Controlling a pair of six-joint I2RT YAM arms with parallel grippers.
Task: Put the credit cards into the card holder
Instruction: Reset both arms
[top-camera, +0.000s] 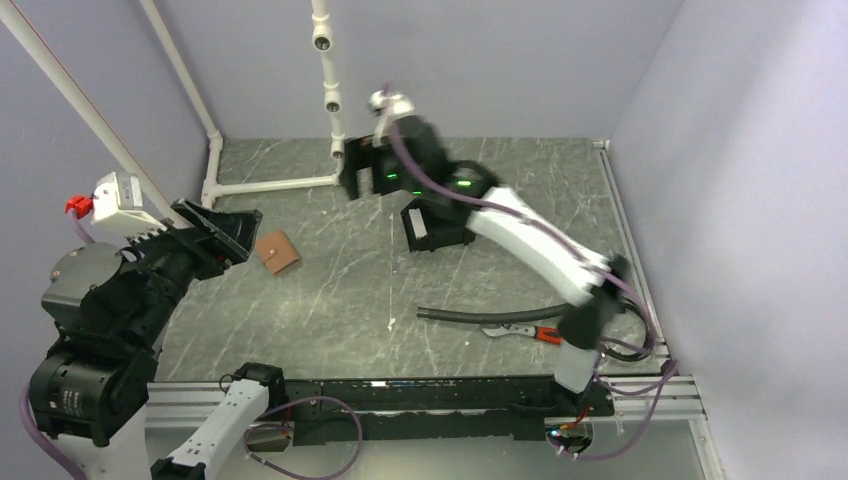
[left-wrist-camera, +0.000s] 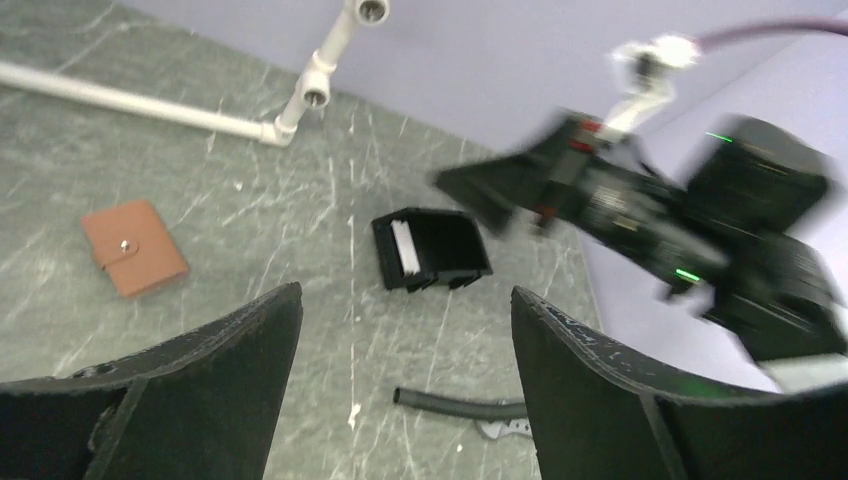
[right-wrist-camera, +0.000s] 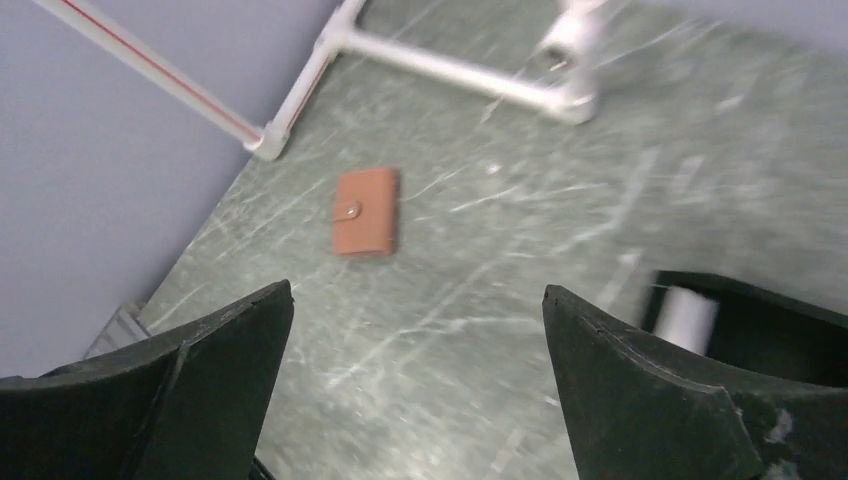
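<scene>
Grey marbled bench (top-camera: 340, 300) is walled in lilac. Both tools are seen raised with jaws apart and empty: the right tool (right-wrist-camera: 415, 300) near the black box (top-camera: 436, 226), the left tool (left-wrist-camera: 400, 300) near the closed card holder (top-camera: 277, 252), which is laid flat at the bench's left.

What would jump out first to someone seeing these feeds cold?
The tan card holder, closed, lies on the grey table left of centre, just ahead of the left fingers. The blurred right arm reaches over a black box mid-table. Left and right fingers are spread wide with nothing between them; no cards show.
</scene>
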